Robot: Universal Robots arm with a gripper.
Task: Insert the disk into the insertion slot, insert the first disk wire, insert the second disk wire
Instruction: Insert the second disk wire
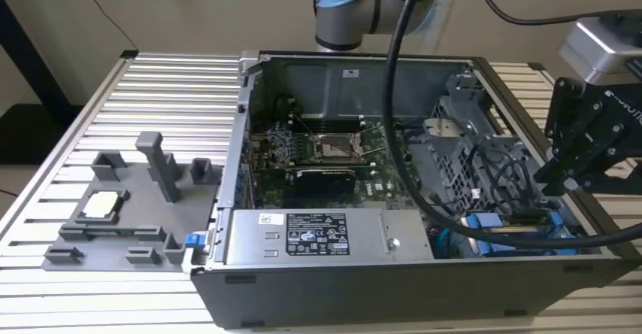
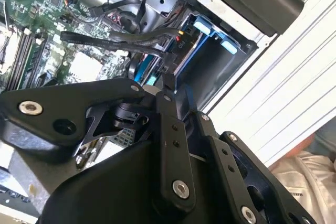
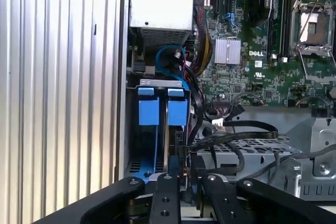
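The disk [image 3: 157,111] sits in its bay just ahead of the claw [image 3: 184,179], which is part open.

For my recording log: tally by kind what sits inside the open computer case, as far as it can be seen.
Motherboard: 1
Power supply box: 1
Blue carrier tabs at the drive bay: 4
Metal drive cage: 1
Total: 7

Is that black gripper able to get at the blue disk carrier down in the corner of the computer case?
Probably yes. The gripper hangs right over the blue disk carrier in the open case. Black cables run beside it, not across it.
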